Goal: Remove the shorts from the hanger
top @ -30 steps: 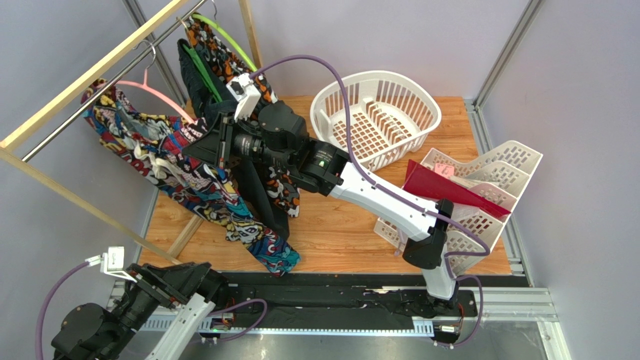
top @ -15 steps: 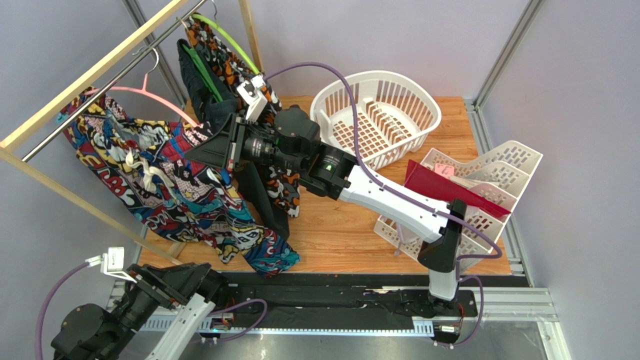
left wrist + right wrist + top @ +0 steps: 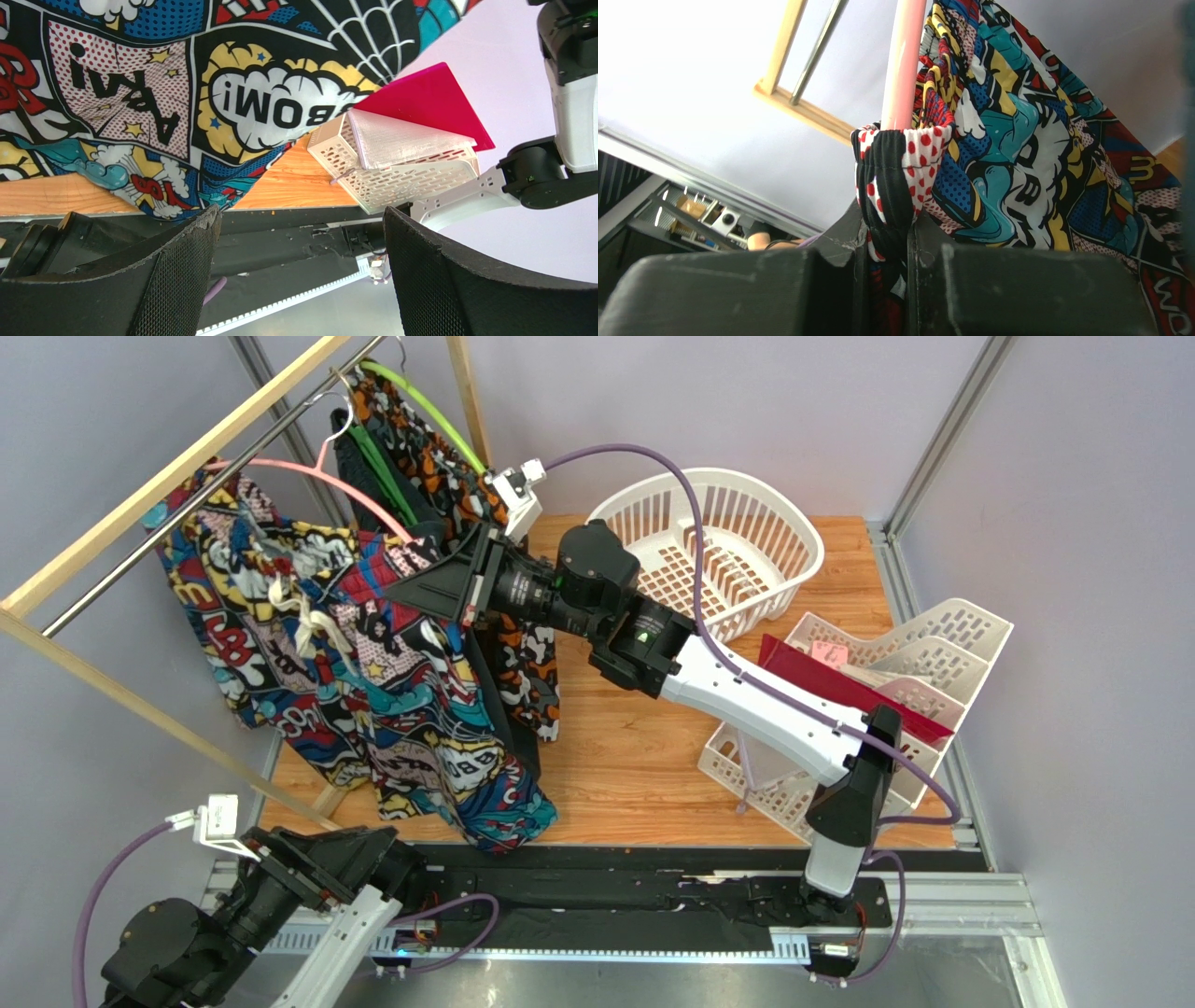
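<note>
The shorts (image 3: 351,672), printed in blue, teal, red, yellow, black and white, hang from the pink hanger (image 3: 368,493) on the rail at the left. My right gripper (image 3: 410,591) is shut on the bunched waistband at the hanger's right end. In the right wrist view the waistband (image 3: 892,175) is pinched between the fingers (image 3: 990,280), with the pink hanger arm (image 3: 903,63) running up from it. My left gripper (image 3: 302,266) is open and empty, low at the near left table edge (image 3: 372,865), below the shorts' hem (image 3: 210,91).
An orange-black patterned garment (image 3: 421,420) on a light green hanger and a dark charcoal garment (image 3: 491,707) on a dark green hanger (image 3: 376,473) hang just right of the shorts. A white basket (image 3: 786,518), a white tiered tray (image 3: 968,637) and a red folder (image 3: 842,693) stand at the right.
My right gripper has moved up and to the right with the waistband in it. The shorts and the pink hanger have swung rightward along the rail. The left arm has not moved.
</note>
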{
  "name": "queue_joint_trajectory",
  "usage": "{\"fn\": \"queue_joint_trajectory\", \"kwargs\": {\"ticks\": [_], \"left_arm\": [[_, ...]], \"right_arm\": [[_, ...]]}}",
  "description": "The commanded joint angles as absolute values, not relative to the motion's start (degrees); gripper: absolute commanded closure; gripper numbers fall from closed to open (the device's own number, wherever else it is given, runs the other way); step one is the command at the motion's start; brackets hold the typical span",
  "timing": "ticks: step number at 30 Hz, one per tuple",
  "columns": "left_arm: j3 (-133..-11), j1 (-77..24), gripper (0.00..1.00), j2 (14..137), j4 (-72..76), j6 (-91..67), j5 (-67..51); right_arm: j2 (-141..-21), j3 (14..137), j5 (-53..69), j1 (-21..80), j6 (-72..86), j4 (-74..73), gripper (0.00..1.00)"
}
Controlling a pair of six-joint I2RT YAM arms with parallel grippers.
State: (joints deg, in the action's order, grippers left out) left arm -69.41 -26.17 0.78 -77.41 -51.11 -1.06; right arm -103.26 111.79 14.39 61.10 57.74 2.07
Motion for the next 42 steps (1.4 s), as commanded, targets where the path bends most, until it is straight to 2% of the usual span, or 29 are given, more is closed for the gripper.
{"fn": "queue_joint_trajectory", "kwargs": {"ticks": [1,5,10,18,25,31,34,39,42], "left_arm": [[-69.4,-26.3,0.11,1.1,-78.5,-51.1,-2.0],[-69.6,-26.3,0.11,1.3,-78.0,-50.7,-2.5],[-69.3,-26.3,0.11,2.4,-75.8,-50.4,-3.3],[-69.1,-26.3,0.11,7.0,-64.1,-49.4,-8.2],[-76.1,-26.3,0.12,20.0,-55.0,-45.4,-13.1],[-84.7,-26.3,0.19,29.6,-55.3,-39.4,-7.1],[-85.4,-26.3,0.38,32.9,-55.0,-35.4,-5.5],[-83.8,-26.3,0.52,36.6,-54.1,-34.2,-6.1],[-80.8,-26.3,0.53,36.0,-51.5,-34.3,-5.5]], "right_arm": [[-96.2,108.5,14.2,59.1,58.6,13.1,1.0],[-90.6,102.5,14.4,57.7,49.2,9.7,1.0],[-85.7,96.3,18.9,57.5,24.5,2.3,1.0],[-82.5,89.5,27.7,57.5,-2.0,-14.4,1.0],[-76.7,75.0,30.4,57.5,1.5,-7.4,1.0],[-70.6,67.2,30.1,57.5,4.5,-3.0,1.0],[-69.1,67.1,29.6,57.5,4.7,-5.0,1.0],[-69.3,70.0,32.5,57.5,7.1,-8.8,1.0],[-69.0,69.4,33.1,57.5,9.2,-9.1,1.0]]}}
